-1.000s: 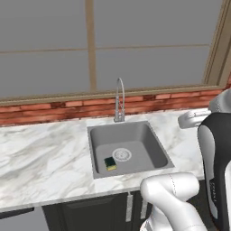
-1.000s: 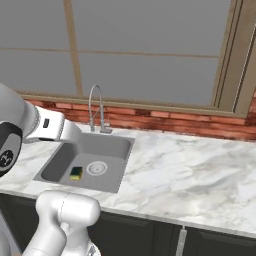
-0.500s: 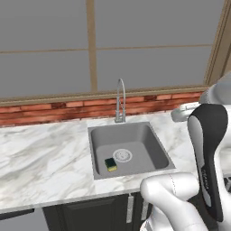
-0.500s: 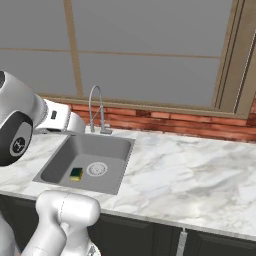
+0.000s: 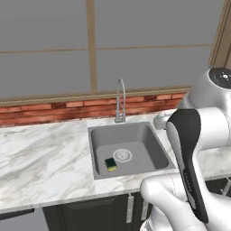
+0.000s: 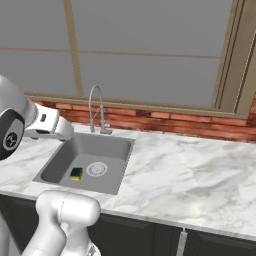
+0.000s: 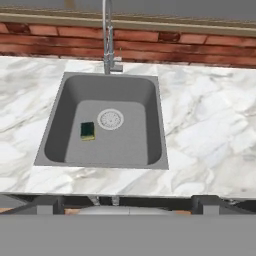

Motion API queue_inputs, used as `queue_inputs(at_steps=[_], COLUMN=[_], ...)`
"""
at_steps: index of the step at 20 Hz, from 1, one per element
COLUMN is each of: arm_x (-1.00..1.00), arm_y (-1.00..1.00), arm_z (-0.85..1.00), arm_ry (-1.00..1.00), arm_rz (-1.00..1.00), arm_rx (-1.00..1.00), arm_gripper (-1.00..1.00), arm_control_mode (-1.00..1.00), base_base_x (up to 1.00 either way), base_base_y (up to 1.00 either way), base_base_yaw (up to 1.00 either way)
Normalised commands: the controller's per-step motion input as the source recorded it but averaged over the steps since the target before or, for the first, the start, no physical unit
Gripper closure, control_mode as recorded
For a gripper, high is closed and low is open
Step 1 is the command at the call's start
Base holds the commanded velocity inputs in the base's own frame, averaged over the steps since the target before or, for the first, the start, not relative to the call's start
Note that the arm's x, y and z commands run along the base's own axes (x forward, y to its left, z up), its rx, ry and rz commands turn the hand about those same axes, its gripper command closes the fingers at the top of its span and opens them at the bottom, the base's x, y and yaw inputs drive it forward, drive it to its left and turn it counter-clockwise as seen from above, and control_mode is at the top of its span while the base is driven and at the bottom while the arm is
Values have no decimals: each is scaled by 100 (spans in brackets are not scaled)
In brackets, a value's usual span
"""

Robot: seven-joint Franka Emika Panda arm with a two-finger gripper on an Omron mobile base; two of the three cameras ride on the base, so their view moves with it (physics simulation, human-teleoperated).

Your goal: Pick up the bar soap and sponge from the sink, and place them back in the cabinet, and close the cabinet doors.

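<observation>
The sponge (image 7: pixel 87 131) is lying on the floor of the sink (image 7: pixel 55 130), just at eight o'clock of the round drain (image 7: pixel 110 119) in the hand view, near the left wall. The tool is hanging well above with its jaws standing wide apart, holding nothing. The main risk, as I judge it: descending so close to that wall, one finger could be striking the basin side, or nudging the sponge away. No pink soap is showing in the basin.
</observation>
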Motion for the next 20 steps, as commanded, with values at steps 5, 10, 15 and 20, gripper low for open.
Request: queue_inputs(at_steps=[5,10,15,20], arm_x=[9,11,9,0], arm_y=[21,14,6,11], arm_z=[-15,-19,-24,-30], arm_ry=[13,15,8,0], arm_rz=[1,2,3,1], arm_rx=[4,3,0,0], arm_gripper=[-100,-100,-100,-100], arm_control_mode=[-100,-100,-100,-100], base_base_x=[0,0,0,0], base_base_y=[0,0,0,0], base_base_yaw=[0,0,0,0])
